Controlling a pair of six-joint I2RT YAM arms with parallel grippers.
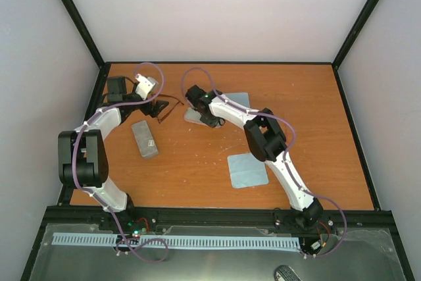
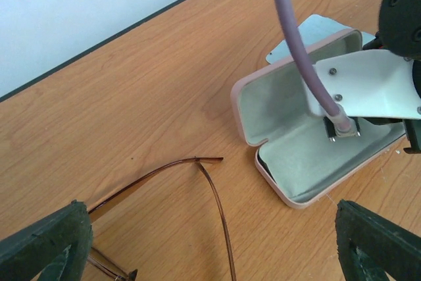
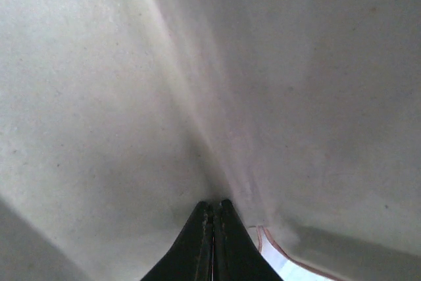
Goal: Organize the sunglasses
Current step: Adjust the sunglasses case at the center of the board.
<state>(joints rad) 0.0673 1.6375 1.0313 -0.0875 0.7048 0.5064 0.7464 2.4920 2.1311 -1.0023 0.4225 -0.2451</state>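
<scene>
Your left claw [image 2: 210, 248] hangs wide open above the brown sunglasses [image 2: 195, 160]. They lie on the desk [image 2: 131, 97] at the far left, temples unfolded, near the open pink case [image 2: 289, 149]. Your right claw [image 3: 212, 207] is pinched closed, its tips down at the case's pale lining. A shut grey case [image 1: 145, 139] lies nearer you, with a blue cloth [image 1: 248, 170] well to its right.

wood-grain table [image 2: 131, 97], glossy sunglasses [image 2: 197, 159] (felt-lined case [image 2: 296, 153])

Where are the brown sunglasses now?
The brown sunglasses lie on the table, far left in the top view, beside the left gripper, left of the open pink case.
</scene>
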